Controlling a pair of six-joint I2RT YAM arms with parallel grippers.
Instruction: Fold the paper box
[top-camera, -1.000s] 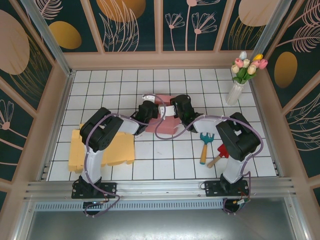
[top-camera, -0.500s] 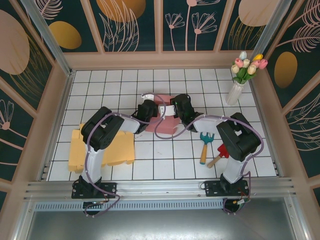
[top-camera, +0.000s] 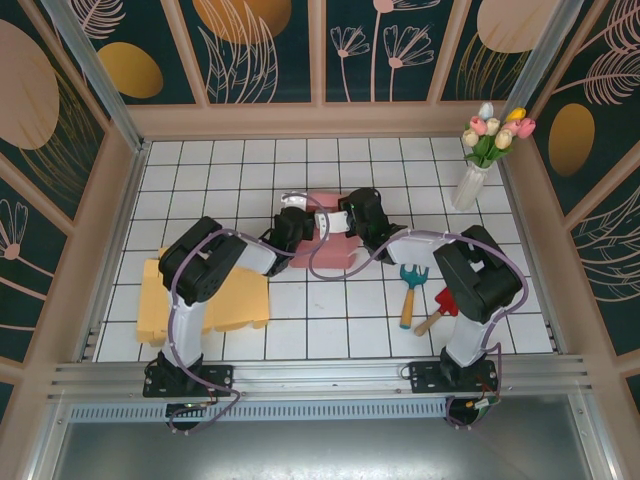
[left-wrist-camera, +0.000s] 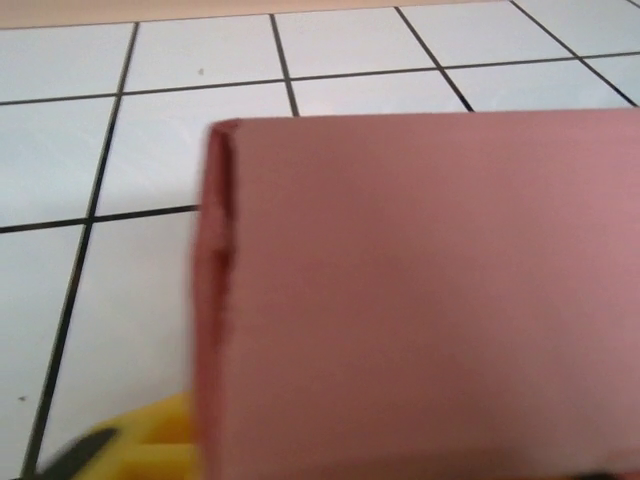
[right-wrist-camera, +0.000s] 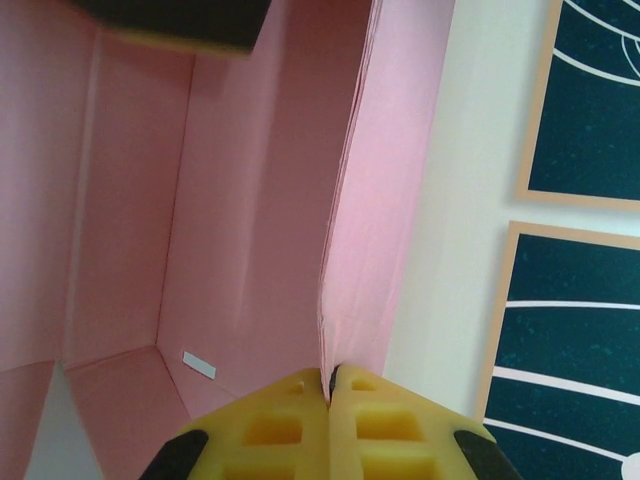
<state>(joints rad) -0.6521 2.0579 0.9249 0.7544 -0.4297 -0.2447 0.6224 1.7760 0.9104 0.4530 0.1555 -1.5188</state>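
Nearest the arm bases, a yellow foam mat (top-camera: 205, 295) lies to the near left of the paper box (top-camera: 330, 255). A teal hand rake (top-camera: 410, 290) and a red trowel (top-camera: 441, 308) lie to the box's near right. All three are well apart from the box, so the tiles around the fold are free.

The box sits on the white tiles between the two grippers, partly formed, with at least one wall raised. The right gripper (right-wrist-camera: 328, 392) reaches in from the box's right. Its yellow pads (right-wrist-camera: 385, 440) are clenched on the top edge of a thin pink wall, and the box interior opens to one side of that pinch. This grip probably holds the wall upright and keeps the light box from sliding.

The left gripper (top-camera: 303, 230) presses in from the box's left side. Its wrist camera is so close to a flat pink panel (left-wrist-camera: 420, 300) that only part of a yellow finger (left-wrist-camera: 140, 455) shows beside it. I cannot tell whether those jaws are holding the panel or merely bracing against it. Either would suit folding that side inward.

Beyond the box, to its far right, a vase of tulips (top-camera: 478, 160) stands out of the way.
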